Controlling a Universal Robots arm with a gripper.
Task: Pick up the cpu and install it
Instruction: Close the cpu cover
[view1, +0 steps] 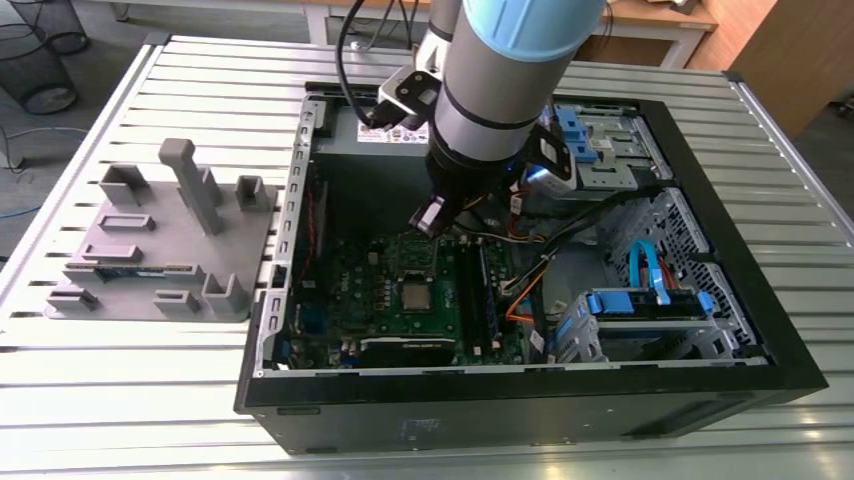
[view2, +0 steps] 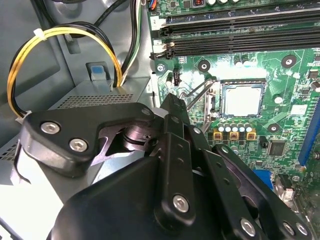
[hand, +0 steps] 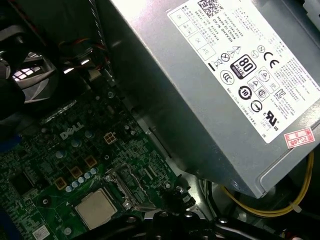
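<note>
You have the cpu already lying in the motherboard socket, at about six o'clock from your gripper in the exterior view and apart from it, so placing looks done, and the claw is clenched on nothing.

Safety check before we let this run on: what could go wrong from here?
1. The cpu lies in the socket, but the lever beside it looks raised; if unlatched, a knock could shift it.
2. The arm stands deep in the case, with yellow cables and the power supply close by; pulling out could snag them.
</note>
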